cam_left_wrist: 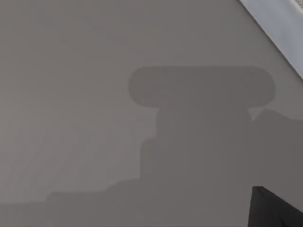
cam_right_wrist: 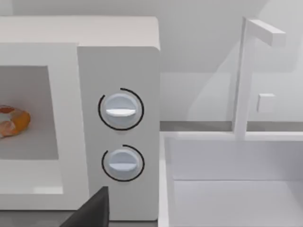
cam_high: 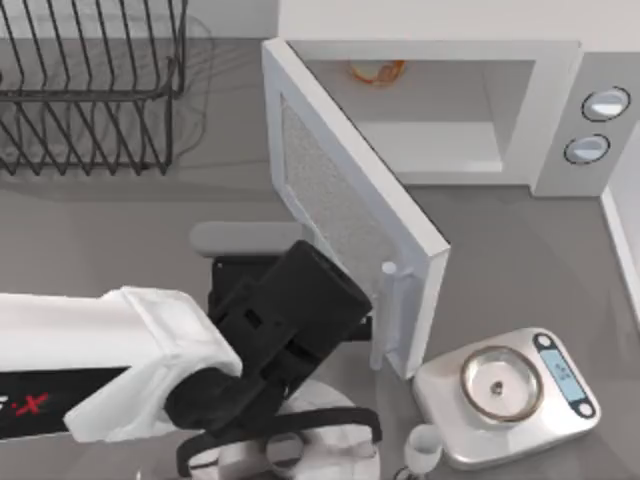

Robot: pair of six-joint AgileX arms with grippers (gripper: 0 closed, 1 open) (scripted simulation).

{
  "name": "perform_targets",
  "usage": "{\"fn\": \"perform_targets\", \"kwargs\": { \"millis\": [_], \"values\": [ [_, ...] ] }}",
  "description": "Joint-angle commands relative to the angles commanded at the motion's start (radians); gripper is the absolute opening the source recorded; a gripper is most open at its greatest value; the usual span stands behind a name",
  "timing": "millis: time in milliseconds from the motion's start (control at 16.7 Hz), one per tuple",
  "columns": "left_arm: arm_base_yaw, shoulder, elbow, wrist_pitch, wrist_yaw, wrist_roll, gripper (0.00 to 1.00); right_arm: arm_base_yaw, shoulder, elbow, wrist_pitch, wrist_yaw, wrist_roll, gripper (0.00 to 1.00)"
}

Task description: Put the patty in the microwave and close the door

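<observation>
Where the far edge of the table (cam_high: 520,260) runs, right of its middle: microwave (cam_high: 555,120), mouth facing the near edge, grey side panel with two round knobs (cam_right_wrist: 120,109) toward the right edge. Deep in the pale cavity, close to the back wall and nearer the hinge side: patty (cam_high: 378,72), lying flat, orange-brown, round, so no clear long axis or heading.

Door (cam_high: 350,200) wide open, hinged at the cavity's left side, long axis slanting from the far edge toward the near edge and a little rightward; grey window pane facing the left edge; pale bar handle (cam_high: 385,310) upright at the free end.

Left tool (cam_high: 350,318) just beside that handle, on the door's outer side, low over the table; contact with the bar not clear; open or closed, cannot tell. Right tool (cam_right_wrist: 90,213) facing the knob panel; state likewise impossible to tell.

Plain grey table. Wire dish rack (cam_high: 90,90) at the far left corner. Silver kitchen scale (cam_high: 505,395) with round pan near the near edge, toward the right, just beyond the door's free end. White sink (cam_right_wrist: 227,189) with a white tap (cam_right_wrist: 244,75) by the right edge, beside the microwave. Pale wall behind.
</observation>
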Motion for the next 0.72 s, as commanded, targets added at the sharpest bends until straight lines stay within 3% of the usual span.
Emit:
{"fn": "perform_targets", "kwargs": {
  "millis": [360, 720],
  "values": [
    [-0.050, -0.012, 0.162, -0.057, 0.000, -0.043, 0.00, 0.000, 0.000, 0.000, 0.000, 0.000, 0.000, 1.00],
    [-0.137, 0.205, 0.383, -0.162, -0.007, -0.139, 0.00, 0.000, 0.000, 0.000, 0.000, 0.000, 0.000, 1.00]
  ]
}}
